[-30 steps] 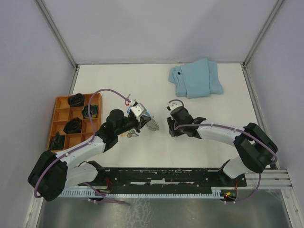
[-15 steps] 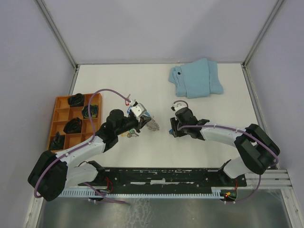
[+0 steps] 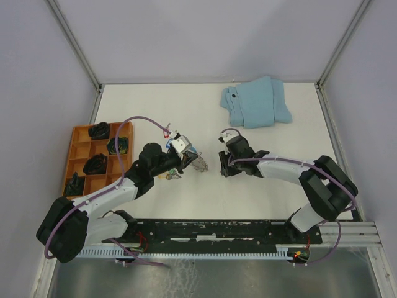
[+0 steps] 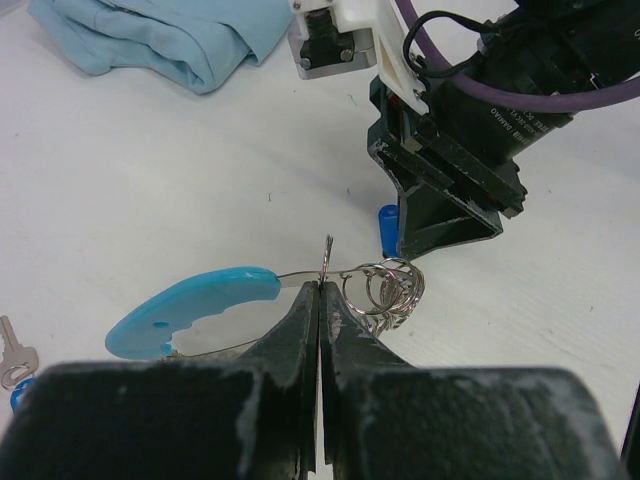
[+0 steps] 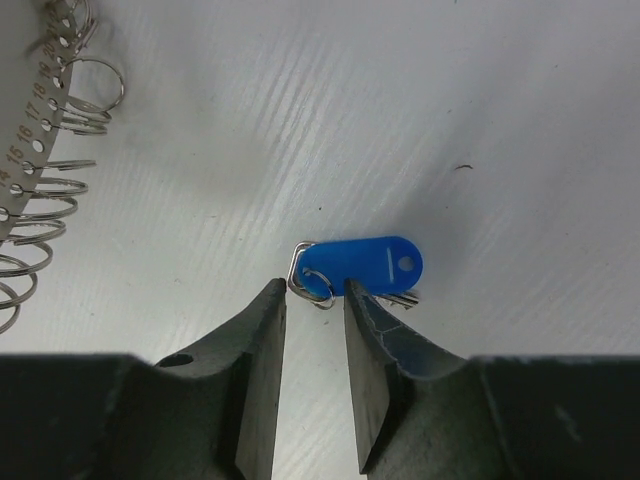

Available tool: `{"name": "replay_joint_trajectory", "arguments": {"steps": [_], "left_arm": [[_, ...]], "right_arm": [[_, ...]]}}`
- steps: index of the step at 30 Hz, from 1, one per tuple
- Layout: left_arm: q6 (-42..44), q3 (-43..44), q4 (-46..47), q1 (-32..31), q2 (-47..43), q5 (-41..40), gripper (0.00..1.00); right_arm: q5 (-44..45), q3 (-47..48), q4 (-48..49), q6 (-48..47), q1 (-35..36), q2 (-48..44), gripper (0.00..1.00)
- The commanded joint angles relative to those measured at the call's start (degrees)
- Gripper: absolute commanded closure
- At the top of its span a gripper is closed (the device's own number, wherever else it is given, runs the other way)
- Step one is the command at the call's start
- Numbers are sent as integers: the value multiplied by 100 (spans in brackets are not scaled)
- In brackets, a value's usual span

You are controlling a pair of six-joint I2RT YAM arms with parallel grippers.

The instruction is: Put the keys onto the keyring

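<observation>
My left gripper (image 4: 322, 288) is shut on the thin grey wire of the keyring (image 4: 190, 305), just right of its bright blue curved section, and holds it above the table. Several small silver rings (image 4: 390, 290) hang on the wire beside the pinch. In the top view the keyring (image 3: 198, 164) sits between the two grippers. A key with a blue tag (image 5: 362, 265) lies flat on the table. My right gripper (image 5: 313, 292) is open, its tips on either side of that key's small ring. Another key (image 4: 12, 352) lies at the left wrist view's lower left edge.
A folded light-blue cloth (image 3: 257, 102) lies at the back right. An orange compartment tray (image 3: 84, 139) with dark items stands at the left. The keyring's grey numbered strip with rings (image 5: 30, 150) is close to the left of my right gripper.
The right gripper shifted slightly right, then came back left over the blue-tagged key; its jaws widened a little and narrowed again. The left arm has stayed still with the keyring.
</observation>
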Motion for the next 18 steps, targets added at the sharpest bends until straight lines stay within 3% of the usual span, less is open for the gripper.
{"name": "replay_joint_trajectory", "arguments": {"steps": [1, 11, 18], "left_arm": [[222, 70, 401, 8, -95, 151, 97], [223, 68, 390, 4, -104, 154, 97], [214, 71, 392, 8, -104, 151, 97]], "right_arm": [[-171, 307, -101, -119, -17, 123, 63], [-575, 454, -455, -148, -17, -15, 75], [-655, 582, -636, -38, -13, 34, 76]]}}
